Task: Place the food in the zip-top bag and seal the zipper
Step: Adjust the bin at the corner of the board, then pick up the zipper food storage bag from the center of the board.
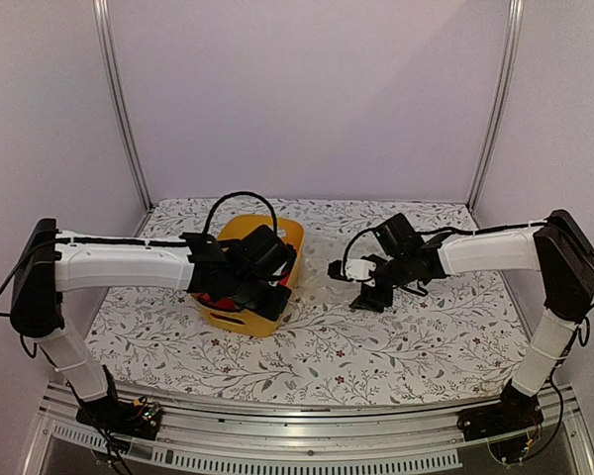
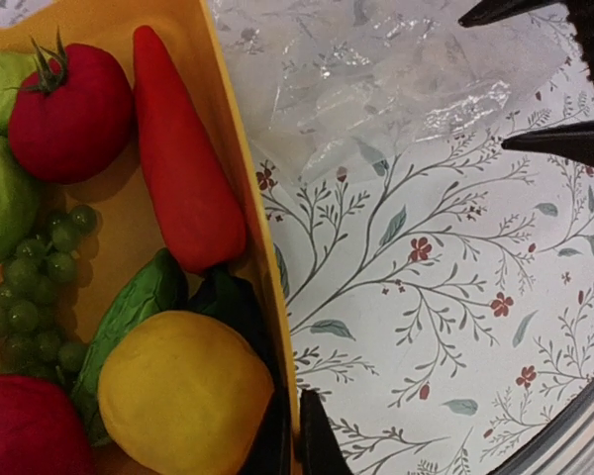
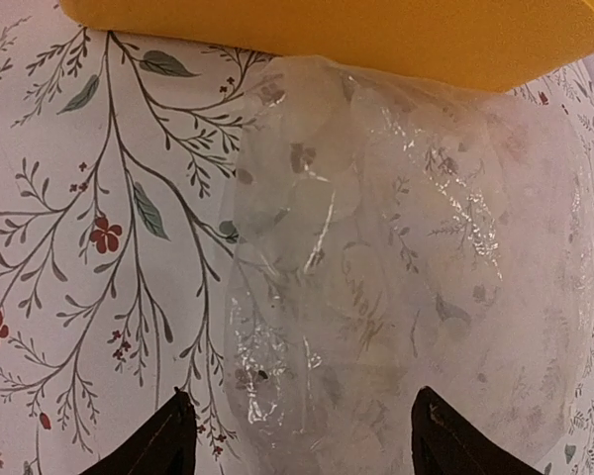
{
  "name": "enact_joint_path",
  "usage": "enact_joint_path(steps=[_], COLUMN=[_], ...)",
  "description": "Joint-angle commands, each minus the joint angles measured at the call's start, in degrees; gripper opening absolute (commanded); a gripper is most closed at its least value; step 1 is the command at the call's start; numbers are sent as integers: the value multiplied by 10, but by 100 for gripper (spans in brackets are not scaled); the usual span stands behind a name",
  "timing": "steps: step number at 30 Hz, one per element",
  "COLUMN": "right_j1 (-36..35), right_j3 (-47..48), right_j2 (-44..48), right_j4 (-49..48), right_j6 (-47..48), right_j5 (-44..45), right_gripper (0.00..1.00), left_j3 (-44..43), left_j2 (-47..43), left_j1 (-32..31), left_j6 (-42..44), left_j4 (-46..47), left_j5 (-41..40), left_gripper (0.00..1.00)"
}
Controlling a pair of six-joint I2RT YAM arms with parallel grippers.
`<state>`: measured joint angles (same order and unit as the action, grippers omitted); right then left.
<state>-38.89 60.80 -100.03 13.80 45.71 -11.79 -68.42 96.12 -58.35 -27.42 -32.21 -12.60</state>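
The zip-top bag (image 3: pixel 376 267) lies crumpled on the table (image 3: pixel 69 247), directly in front of the right gripper (image 3: pixel 302 396), and its far edge touches the wall of the yellow basket (image 3: pixel 376 40). This gripper is opened wide and holds nothing. Its two fingers stand on both sides of the near part of the bag, and the bag runs away from them toward the basket. The right arm is clearly the nearer one to the bag. The food (image 2: pixel 183 391) is not yet in the bag. It sits in the basket, among it a tomato (image 2: pixel 69 109), a long red pepper (image 2: pixel 183 168) and green grapes (image 2: pixel 35 287). The left gripper (image 1: pixel 265 285) hangs at the basket's right rim, but only a dark piece of it shows in its own camera, and it is closed. The zipper I cannot find: the plastic is clear and wrinkled, and which edge is the mouth is not visible.
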Motion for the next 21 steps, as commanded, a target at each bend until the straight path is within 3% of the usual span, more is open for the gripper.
enact_joint_path(steps=[1,4,7,9,12,17,21], right_j1=[-5,-5,3,24,77,141,142], right_j3=[11,8,9,16,31,72,119], right_j2=[-26,-30,-31,-15,36,156,257], right_j4=[0,-30,-56,-52,-11,121,215], right_j6=[-7,-23,-39,-56,-85,-116,-110], right_j5=[32,77,115,125,46,-79,-150], right_gripper=[73,70,43,20,3,0,0], left_j3=[-63,-97,-112,-115,-116,-19,88], left_j2=[44,68,79,76,46,-81,-183], left_j1=[-6,-6,-5,-3,-3,-18,-19], left_j6=[-43,-58,-72,-76,-52,55,117], left_j4=[40,44,60,72,93,228,357], left_j5=[-21,-16,-10,-12,-25,-86,-86], left_gripper=[0,1,5,20,44,78,82])
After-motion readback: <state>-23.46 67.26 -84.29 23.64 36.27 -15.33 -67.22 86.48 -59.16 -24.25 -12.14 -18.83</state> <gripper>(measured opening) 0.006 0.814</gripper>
